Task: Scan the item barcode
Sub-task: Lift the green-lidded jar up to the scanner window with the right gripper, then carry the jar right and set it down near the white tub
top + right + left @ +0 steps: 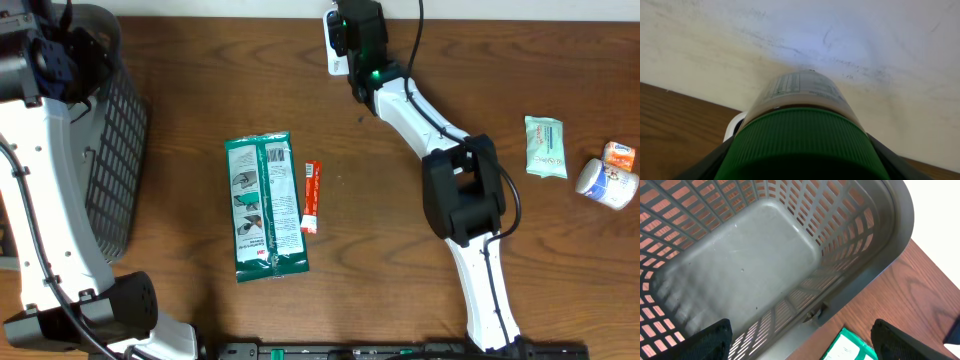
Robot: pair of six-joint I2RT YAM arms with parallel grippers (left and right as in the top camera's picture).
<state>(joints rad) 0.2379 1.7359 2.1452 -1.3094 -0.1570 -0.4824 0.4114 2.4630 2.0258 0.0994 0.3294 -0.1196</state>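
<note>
Both arms are built of smooth white links joined by bulky black housings. The right arm (pixel 440 128) has a black elbow block (pixel 462 190), a small green light (pixel 375 73) glowing near its wrist, and a thin black cable (pixel 512 205). The left arm (pixel 45 180) has black wires (pixel 30 250) running along its white shell; the left claw (pixel 802 342) has matt black fingers (pixel 710 340)

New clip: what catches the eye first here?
The right gripper at the far edge of the table, clamping a green-capped bottle. Then the big green packet lying mid-table, and the left gripper open above the grey basket.
</note>
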